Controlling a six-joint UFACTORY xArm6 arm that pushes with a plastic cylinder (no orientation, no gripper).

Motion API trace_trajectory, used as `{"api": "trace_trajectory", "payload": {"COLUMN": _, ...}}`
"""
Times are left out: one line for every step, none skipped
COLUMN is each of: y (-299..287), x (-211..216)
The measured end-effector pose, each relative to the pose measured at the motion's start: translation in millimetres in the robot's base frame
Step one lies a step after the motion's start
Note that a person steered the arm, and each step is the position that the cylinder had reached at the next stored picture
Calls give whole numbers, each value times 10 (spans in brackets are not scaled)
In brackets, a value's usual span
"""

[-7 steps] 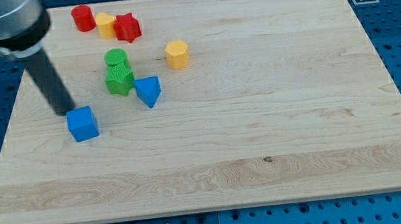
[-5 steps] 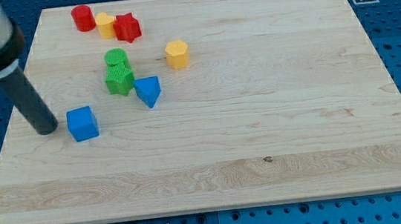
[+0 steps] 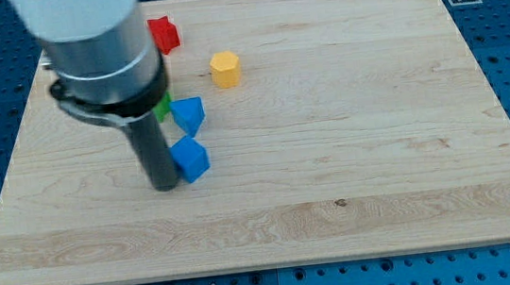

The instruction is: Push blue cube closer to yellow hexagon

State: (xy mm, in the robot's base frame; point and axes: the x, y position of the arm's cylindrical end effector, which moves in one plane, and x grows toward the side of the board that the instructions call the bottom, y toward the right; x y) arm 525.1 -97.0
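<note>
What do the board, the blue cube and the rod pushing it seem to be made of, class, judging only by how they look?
The board looks like pale wood with a smooth finish: grain lines and a small dark knot show. The blue cube seems to be moulded plastic, evenly coloured and matt, though painted wood cannot be ruled out. The rod, with my tip touching the cube's left side, looks like dark matt rubber or plastic.

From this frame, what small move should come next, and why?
Probably keep pushing toward the view's upper right. My tip sits against the left side of the blue cube, and the yellow hexagon lies above and right of it. The blue triangular block stands just above the cube, so steer right of it.
</note>
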Motion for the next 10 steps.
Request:
{"api": "trace_trajectory", "payload": {"y": 235, "x": 4}}
{"api": "trace_trajectory", "payload": {"y": 274, "x": -66}}
{"api": "trace_trajectory", "payload": {"y": 302, "x": -131}}
{"api": "trace_trajectory", "payload": {"y": 386, "x": -296}}
{"api": "trace_trajectory", "payload": {"y": 397, "x": -469}}
{"api": "trace_trajectory", "payload": {"y": 405, "x": -592}}
{"api": "trace_trajectory", "payload": {"y": 442, "x": -685}}
{"api": "trace_trajectory", "payload": {"y": 431, "x": -572}}
{"api": "trace_trajectory", "payload": {"y": 409, "x": -443}}
{"api": "trace_trajectory", "payload": {"y": 148, "x": -534}}
